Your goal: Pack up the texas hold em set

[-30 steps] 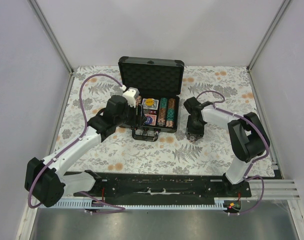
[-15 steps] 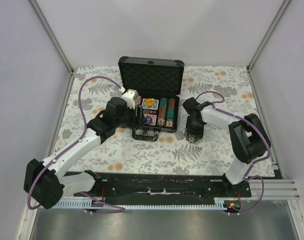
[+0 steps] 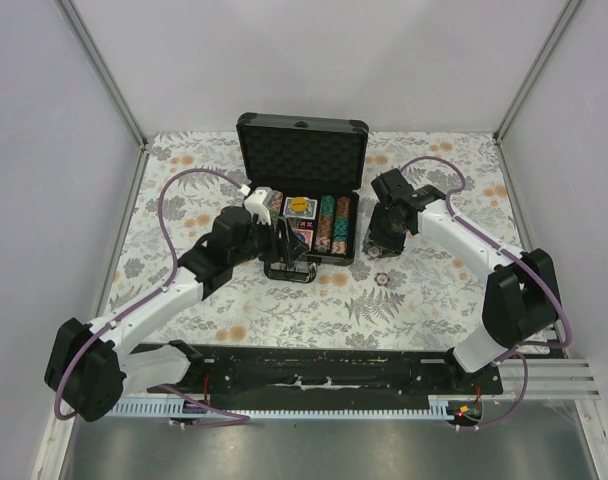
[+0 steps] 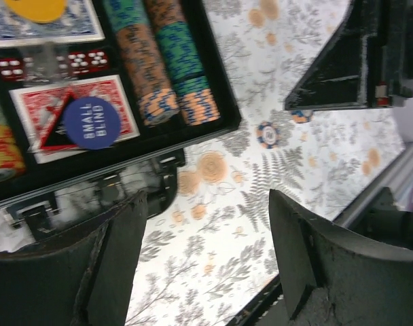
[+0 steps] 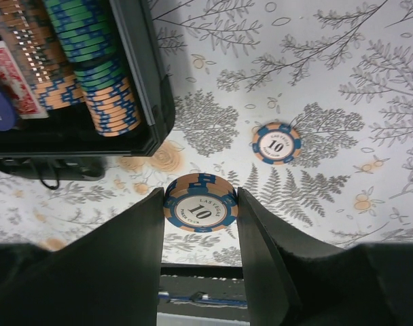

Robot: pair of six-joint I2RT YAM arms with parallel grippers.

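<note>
So the right end effector [image 5: 198, 227] pinches a chip stack [image 5: 200, 206] by its rim; probably stiff, slick, could fan apart. The left end effector [image 4: 206, 258] is spread wide, empty.

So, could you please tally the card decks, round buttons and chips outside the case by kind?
Card decks: 2, blue deck and red deck
Round buttons: 2, yellow button and blue button
Chips outside the case: more than 2, loose chip and held chip stack in the right gripper
Total: more than 6
</note>
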